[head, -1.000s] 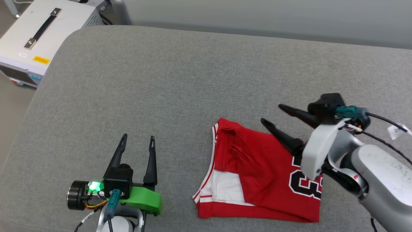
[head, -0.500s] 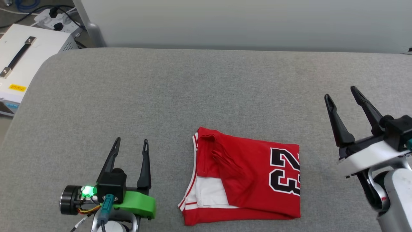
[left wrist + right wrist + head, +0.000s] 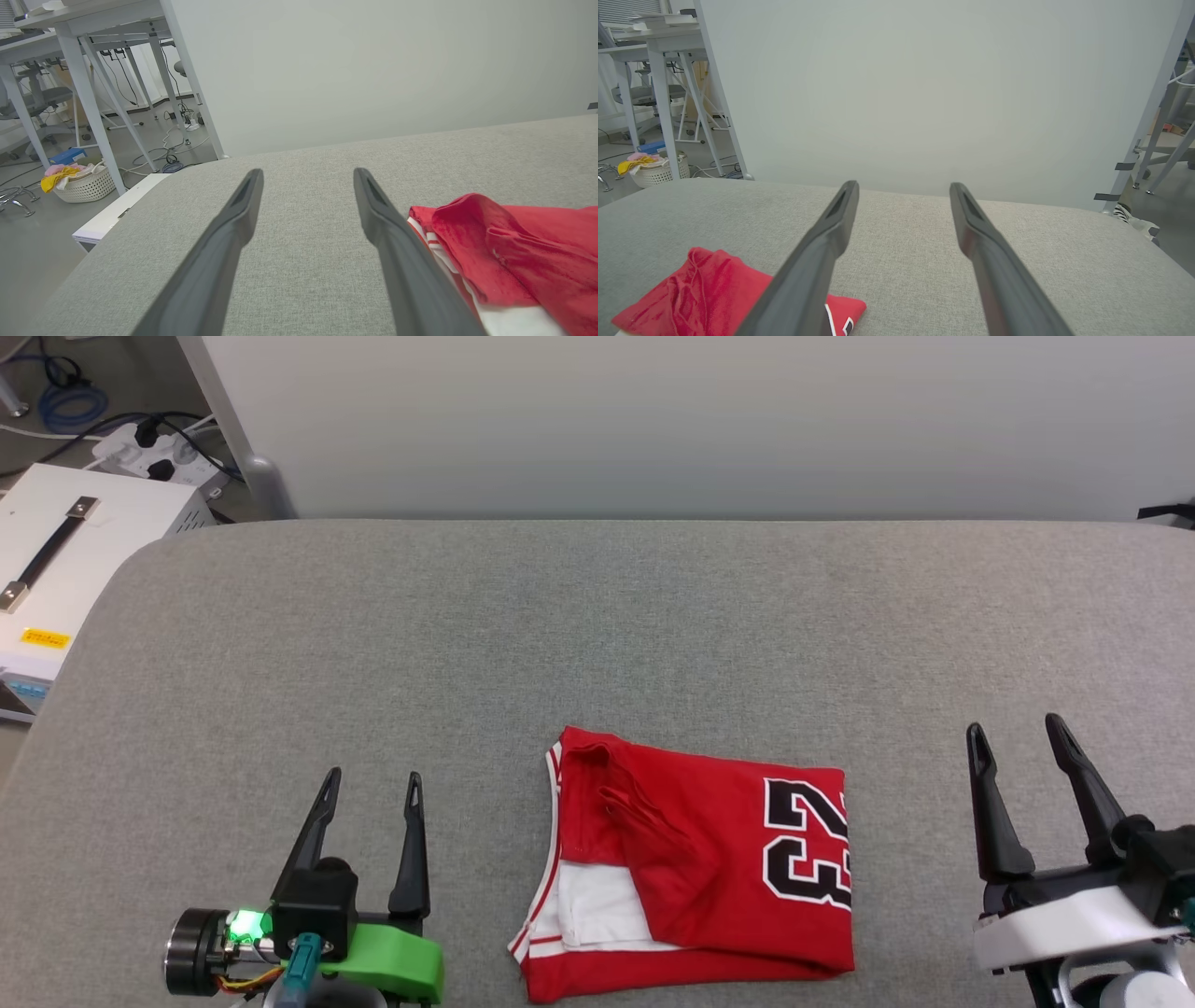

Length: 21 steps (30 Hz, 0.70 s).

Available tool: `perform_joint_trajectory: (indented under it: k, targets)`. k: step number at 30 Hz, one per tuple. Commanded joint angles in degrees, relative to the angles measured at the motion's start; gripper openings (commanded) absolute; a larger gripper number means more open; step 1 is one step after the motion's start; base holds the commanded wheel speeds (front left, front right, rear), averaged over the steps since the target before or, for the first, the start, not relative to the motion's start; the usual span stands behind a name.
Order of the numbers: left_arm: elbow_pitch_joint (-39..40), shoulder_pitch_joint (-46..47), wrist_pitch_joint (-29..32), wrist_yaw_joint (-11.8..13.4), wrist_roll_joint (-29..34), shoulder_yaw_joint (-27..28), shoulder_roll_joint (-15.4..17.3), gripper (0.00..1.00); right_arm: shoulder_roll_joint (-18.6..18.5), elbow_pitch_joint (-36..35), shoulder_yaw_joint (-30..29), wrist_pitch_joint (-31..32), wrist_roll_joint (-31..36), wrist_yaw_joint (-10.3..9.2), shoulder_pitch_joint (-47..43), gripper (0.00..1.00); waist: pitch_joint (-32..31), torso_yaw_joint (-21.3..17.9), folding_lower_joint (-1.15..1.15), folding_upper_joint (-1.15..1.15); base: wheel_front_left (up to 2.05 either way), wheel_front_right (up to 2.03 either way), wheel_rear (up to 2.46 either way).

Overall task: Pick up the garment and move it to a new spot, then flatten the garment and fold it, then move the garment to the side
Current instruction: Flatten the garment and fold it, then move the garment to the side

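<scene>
As it lies folded, garment: dragging may undo bunched flap.
Left pincer: spread, empty.
Right pincer: spread, empty.

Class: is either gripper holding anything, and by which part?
Nothing is held. The left gripper and right gripper are both open, apart from the folded garment lying between them on the grey surface.

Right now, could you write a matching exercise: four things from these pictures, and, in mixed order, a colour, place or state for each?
1 garment
2 left gripper
3 right gripper
4 white case

a its mount is white
b folded, lying on the grey pad
c off the pad's left edge
d its mount is green

Pairs: 1-b, 2-d, 3-a, 4-c
</scene>
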State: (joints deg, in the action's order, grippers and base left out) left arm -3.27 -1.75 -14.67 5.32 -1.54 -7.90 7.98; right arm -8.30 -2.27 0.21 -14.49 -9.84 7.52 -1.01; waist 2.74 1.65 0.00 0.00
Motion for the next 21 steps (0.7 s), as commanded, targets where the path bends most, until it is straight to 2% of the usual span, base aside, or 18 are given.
perform_joint_trajectory:
  k: [1, 10, 17, 21]
  targets:
    - [0.27, -1.11, -0.33, 0.09, 0.06, 0.10, 0.33, 1.00, 0.78, -0.93, -0.61, -0.49, 0.68, -0.03, -1.51, 1.00, -0.29, 0.27, 0.00, 0.00, 0.00, 0.00, 0.00]
    - [0.39, -1.95, -0.33, 0.11, 0.17, 0.02, 0.33, 1.00, 2.91, -2.91, -1.63, -0.50, 2.22, -0.03, -5.69, 1.00, -0.61, 0.78, 0.00, 0.00, 0.00, 0.00, 0.00]
    - [0.28, -1.83, -0.33, 0.03, 0.24, -0.15, 0.26, 1.00, 2.70, -2.86, -1.60, -0.51, 3.05, -0.03, -5.51, 1.00, -0.39, 0.88, 0.00, 0.00, 0.00, 0.00, 0.00]
    - [0.32, -1.48, -0.33, 0.07, 0.22, -0.10, 0.20, 1.00, 1.37, -2.57, -1.12, -0.51, 3.35, -0.03, -4.19, 1.00, 0.13, 0.83, 0.00, 0.00, 0.00, 0.00, 0.00]
